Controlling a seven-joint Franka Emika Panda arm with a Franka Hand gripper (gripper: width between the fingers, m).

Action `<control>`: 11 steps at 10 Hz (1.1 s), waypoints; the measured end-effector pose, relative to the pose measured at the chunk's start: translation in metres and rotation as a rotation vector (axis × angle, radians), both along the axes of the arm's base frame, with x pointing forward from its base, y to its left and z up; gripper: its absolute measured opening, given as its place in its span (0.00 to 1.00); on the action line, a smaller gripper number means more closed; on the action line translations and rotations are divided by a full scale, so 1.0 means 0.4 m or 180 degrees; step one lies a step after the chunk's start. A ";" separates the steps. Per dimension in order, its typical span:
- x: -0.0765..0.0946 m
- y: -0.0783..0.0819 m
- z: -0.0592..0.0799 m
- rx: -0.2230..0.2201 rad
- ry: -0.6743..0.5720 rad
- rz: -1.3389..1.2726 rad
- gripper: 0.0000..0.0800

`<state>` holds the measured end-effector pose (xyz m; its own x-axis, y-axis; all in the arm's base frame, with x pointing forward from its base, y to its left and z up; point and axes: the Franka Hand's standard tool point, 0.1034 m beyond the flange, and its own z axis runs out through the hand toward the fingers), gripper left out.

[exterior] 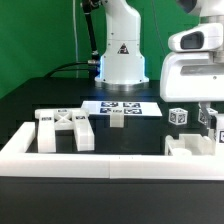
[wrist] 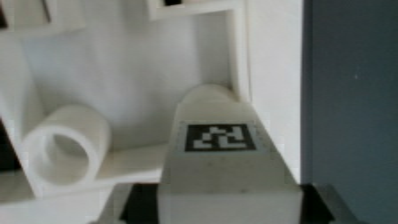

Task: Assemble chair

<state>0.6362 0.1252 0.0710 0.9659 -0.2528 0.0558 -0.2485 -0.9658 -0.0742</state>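
Note:
My gripper [exterior: 213, 122] is at the exterior view's right, low over the table. In the wrist view the gripper [wrist: 217, 203] is shut on a white blocky chair leg [wrist: 221, 140] with a square tag on its face. Just beyond the leg lies a white chair part [wrist: 107, 70] with raised walls and a round white peg [wrist: 63, 150]; it also shows in the exterior view [exterior: 188, 147]. The X-braced back panel [exterior: 65, 129] lies flat at the exterior view's left. A small white block [exterior: 116, 120] and a tagged cube [exterior: 178, 117] stand mid-table.
The long low white barrier wall [exterior: 110, 161] runs along the front and turns back at both ends. The marker board [exterior: 120, 107] lies in front of the robot base [exterior: 122, 55]. Dark tabletop [wrist: 352, 100] shows beside the held leg.

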 end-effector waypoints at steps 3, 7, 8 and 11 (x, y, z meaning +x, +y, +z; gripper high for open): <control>0.001 -0.007 0.000 0.0118 0.0069 -0.1002 0.36; -0.001 -0.004 -0.001 0.0219 0.0158 -0.2076 0.36; -0.002 -0.001 -0.002 0.0242 0.0180 -0.2379 0.36; -0.002 0.001 -0.002 0.0275 0.0212 -0.2816 0.36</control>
